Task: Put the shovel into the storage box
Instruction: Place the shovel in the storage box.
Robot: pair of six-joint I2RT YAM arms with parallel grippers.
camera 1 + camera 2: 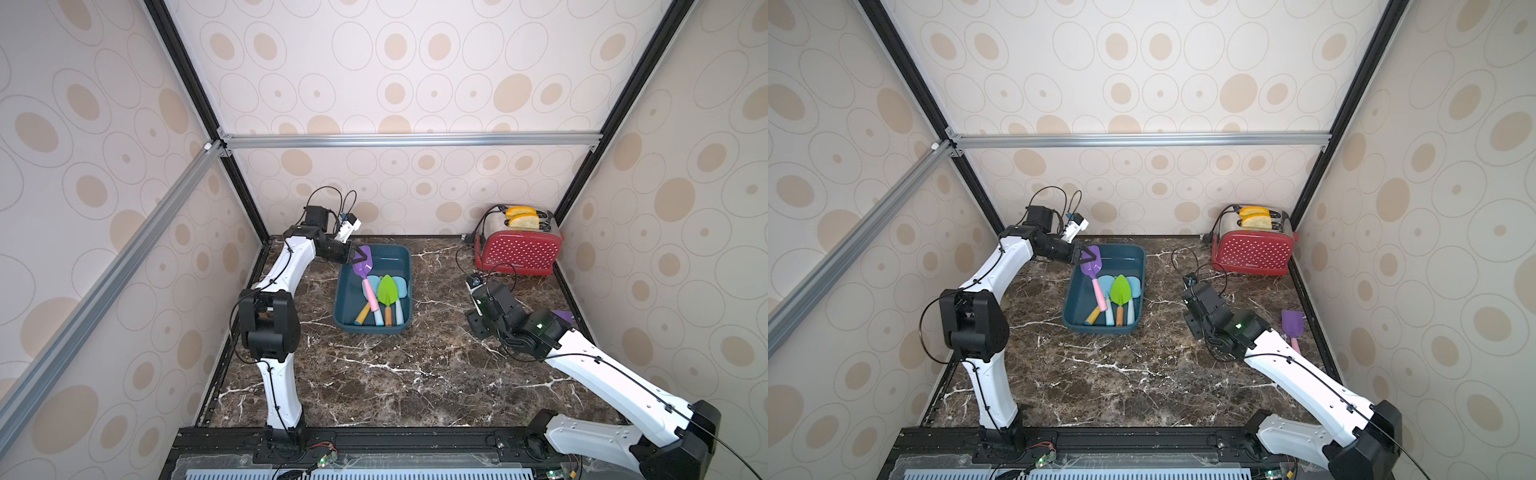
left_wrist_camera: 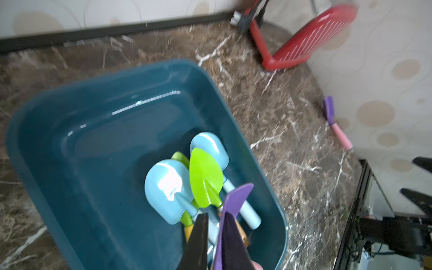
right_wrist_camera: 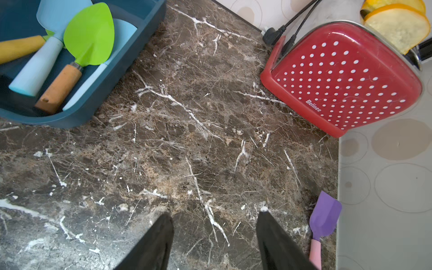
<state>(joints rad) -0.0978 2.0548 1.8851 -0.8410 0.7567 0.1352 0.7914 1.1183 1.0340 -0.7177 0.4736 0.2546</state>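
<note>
1. The purple shovel (image 1: 362,262) with the pink handle is pinched by its blade in the left gripper (image 1: 355,258). The jaws are clamped tight on it, and in the wrist view the blade is seen sandwiched between the black fingers (image 2: 198,240).
2. It's hung over the far-left corner of the storage box (image 1: 365,329), with the handle slanted down into the tub. Whether the handle tip is resting on the pile can't be told.
3. So the step in hand is judged to be the drop-off. It'd be done best if the shovel were lowered a touch before the jaws are opened. The blade sits right by the low rim, so it could get tipped over the wall if released from height.
4. The green shovel (image 1: 387,289) and the light-blue shovels (image 1: 401,286) are piled at the near end, so room is left in the bare far half.
5. A second purple shovel (image 1: 1291,322) is left on the table by the right wall, well apart from the box. The right gripper (image 3: 215,217) is spread open, with nothing held, near it.
</note>
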